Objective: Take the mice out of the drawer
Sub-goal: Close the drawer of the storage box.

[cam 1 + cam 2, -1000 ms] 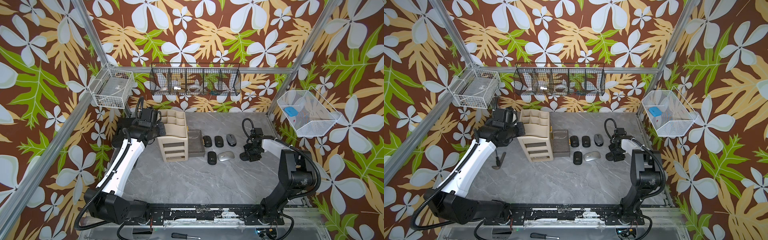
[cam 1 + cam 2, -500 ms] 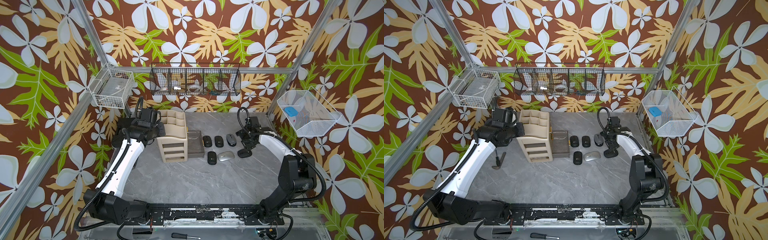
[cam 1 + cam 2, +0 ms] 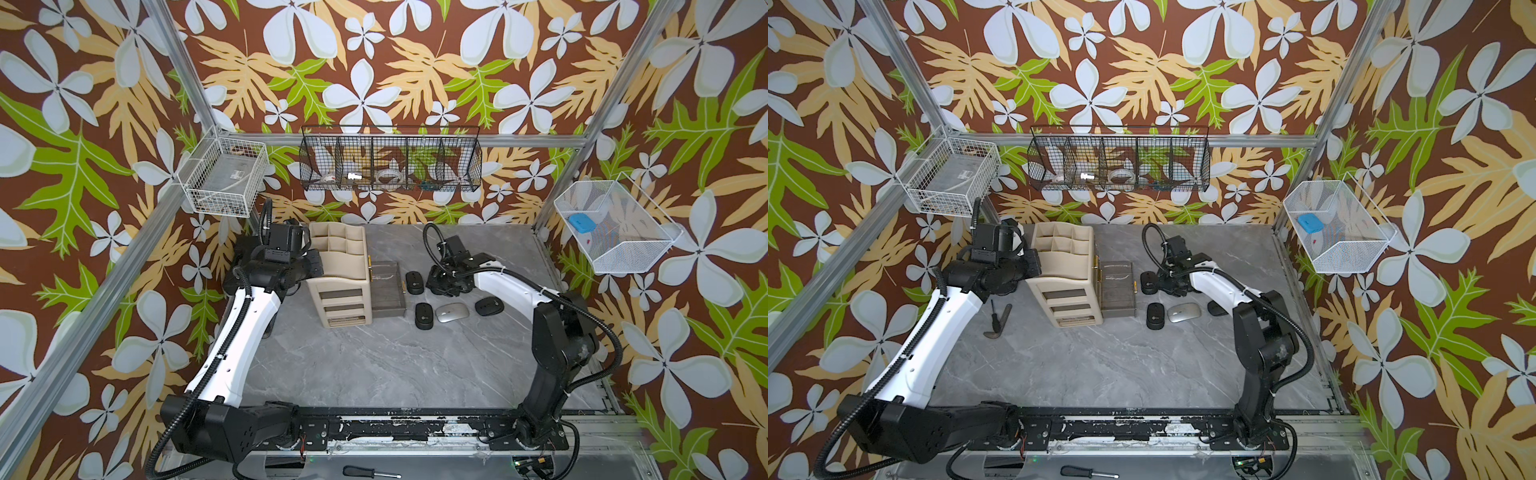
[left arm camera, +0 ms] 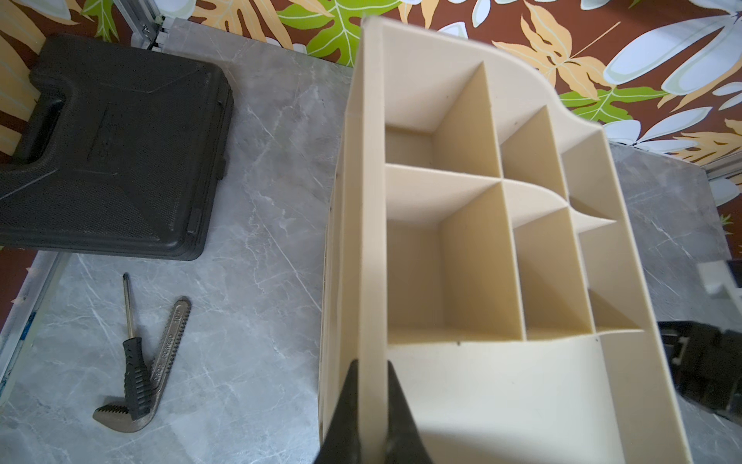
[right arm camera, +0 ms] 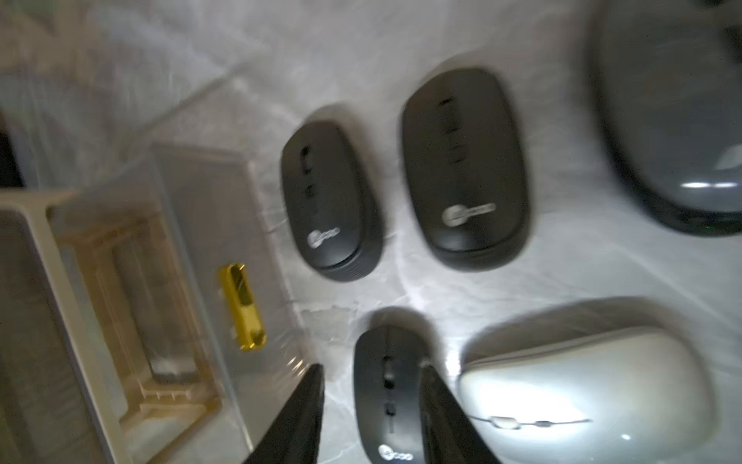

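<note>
The right hand [image 5: 371,366] hangs low over the bench [image 5: 405,289] with its two fingers [image 5: 305,413] apart and nothing caught between them. The wrist picture is blurred, but a strip of bare bench shows between one finger and the front black mouse [image 5: 387,401], which lies under the gap. Just beside this mouse lies the silver mouse [image 5: 582,401]. Farther toward the back wall, in a row, lie the black mouse by the drawer [image 5: 329,201], the middle black mouse [image 5: 465,168] and the dark grey mouse [image 5: 674,120]. All are on the bench, outside the drawer [image 3: 388,286], which stands pulled out at the right side of the beige organizer [image 3: 345,282], its gold handle [image 5: 241,305] near the mice. In both top views the right arm [image 3: 511,286] reaches in from the right with a bent elbow and hides the last two of the row; one more dark mouse [image 3: 489,306] lies just beside the forearm. The left hand [image 4: 371,363] is clamped from above on the organizer's left wall. Left of the organizer lie a black case [image 4: 108,148], a screwdriver [image 4: 132,349] and a wrench [image 4: 160,369], the last two touching.
</note>
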`<state>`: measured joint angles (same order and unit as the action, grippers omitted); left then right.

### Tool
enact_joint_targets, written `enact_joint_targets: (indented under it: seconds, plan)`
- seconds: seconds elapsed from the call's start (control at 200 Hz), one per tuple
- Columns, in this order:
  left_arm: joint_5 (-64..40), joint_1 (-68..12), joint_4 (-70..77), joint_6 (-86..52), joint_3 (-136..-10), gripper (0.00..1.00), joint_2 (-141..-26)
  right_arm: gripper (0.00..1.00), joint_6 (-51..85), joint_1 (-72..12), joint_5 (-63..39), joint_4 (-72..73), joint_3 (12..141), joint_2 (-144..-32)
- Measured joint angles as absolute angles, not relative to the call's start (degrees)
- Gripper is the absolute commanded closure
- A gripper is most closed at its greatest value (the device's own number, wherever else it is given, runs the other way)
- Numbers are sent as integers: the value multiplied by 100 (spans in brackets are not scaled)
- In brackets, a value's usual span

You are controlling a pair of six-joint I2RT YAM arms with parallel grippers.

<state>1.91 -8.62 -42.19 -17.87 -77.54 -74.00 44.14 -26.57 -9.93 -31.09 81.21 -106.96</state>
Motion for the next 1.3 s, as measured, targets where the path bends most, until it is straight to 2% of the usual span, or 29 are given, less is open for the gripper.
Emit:
enact_joint_targets:
  seconds: [0.24,0.56,1.001,1.071,1.136,1.301]
  plan:
    - [99,-851,-4171,-1767,-7741,100,-7426,77,4117,-2899,-1151,-2853,8224,-11277]
    - [-102,-834,-4029,-1852,-7585,100,-7343,83,3859,-3605,-1837,-2222,8864,-11968]
    - [-309,-834,-3420,-2152,-7489,100,-7478,83,3874,-3656,-2731,-856,8158,-11701]
    - [-311,-834,-3457,-2163,-7557,94,-7540,83,3870,-3642,-2727,-854,8121,-11771]
    - [-303,-836,-3503,-2154,-7616,88,-7585,79,3861,-3594,-2718,-854,7964,-11692]
    - [-379,-843,-3579,-2187,-7782,61,-7765,70,3765,-3312,-2477,-1009,7690,-11198]
